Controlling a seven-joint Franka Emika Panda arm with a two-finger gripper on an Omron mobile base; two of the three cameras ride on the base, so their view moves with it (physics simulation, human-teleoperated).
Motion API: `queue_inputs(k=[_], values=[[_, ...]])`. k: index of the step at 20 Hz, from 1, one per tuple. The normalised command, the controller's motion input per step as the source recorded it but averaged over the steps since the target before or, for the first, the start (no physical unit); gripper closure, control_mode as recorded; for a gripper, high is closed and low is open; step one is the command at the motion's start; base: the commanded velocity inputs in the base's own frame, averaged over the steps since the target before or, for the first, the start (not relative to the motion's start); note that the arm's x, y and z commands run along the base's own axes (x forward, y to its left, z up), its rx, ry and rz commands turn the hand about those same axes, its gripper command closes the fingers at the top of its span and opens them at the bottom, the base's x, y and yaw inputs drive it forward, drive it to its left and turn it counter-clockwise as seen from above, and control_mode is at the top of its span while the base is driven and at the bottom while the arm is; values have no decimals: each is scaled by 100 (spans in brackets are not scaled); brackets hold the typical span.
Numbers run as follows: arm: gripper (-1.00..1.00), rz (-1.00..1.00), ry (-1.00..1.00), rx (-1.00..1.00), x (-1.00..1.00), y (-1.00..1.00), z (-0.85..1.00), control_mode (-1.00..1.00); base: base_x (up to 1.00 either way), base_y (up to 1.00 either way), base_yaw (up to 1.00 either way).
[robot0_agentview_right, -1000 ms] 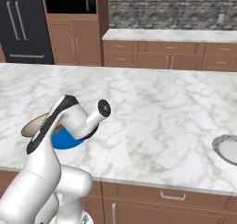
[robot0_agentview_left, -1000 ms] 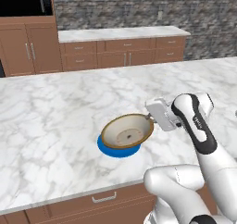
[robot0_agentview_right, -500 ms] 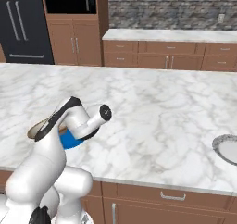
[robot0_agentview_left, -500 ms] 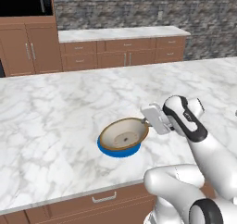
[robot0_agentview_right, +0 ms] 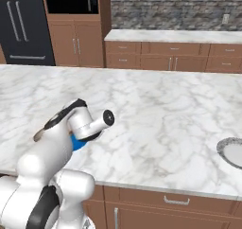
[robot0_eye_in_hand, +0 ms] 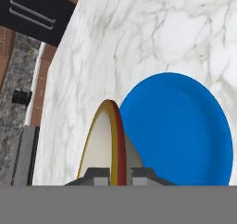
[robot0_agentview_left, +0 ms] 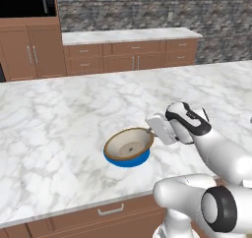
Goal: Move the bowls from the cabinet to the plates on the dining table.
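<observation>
Arm: white Franka, elbow bent low over the near edge of the dining table [robot0_agentview_left: 59, 119], forearm reaching leftward, wrist roughly level. Gripper [robot0_agentview_left: 153, 129] closed on the right-hand rim of the cream bowl [robot0_agentview_left: 129, 143]; in the hand view the two finger tips [robot0_eye_in_hand: 97, 174] pinched the rim of the bowl [robot0_eye_in_hand: 104, 144] from either side.

Cream bowl: wide, shallow, round, pale matte inside with a tan-brown rim; tilted slightly, directly over the blue plate [robot0_agentview_left: 129, 159], whether resting on it or just above could not be told.

Blue plate: flat, round, glossy saturated blue; lay on the dining table near its front edge, mostly covered by the bowl from the left base view, largely exposed in the hand view [robot0_eye_in_hand: 180, 130].

Dining table: broad white slab, grey-veined marble, brown wooden drawers below.

Surroundings: a pale grey-white plate [robot0_agentview_right: 232, 152] sat on the table far right of the blue plate. Behind the table, low wooden cabinets [robot0_agentview_left: 130, 55] under a marble counter, stone-textured wall, dark refrigerator [robot0_agentview_right: 21, 27]. In the right base view the arm's own wrist hid most of the bowl and blue plate.
</observation>
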Motion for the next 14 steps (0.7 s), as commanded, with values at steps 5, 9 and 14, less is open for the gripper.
queue_inputs(k=[5, 9, 14], values=[[100, 0, 1, 0, 33, 0, -32, -100, 0, 0, 0], [100, 0, 0, 0, 31, 0, -25, -100, 0, 0, 0], [100, 0, 0, 0, 28, 0, -19, -100, 0, 0, 0]])
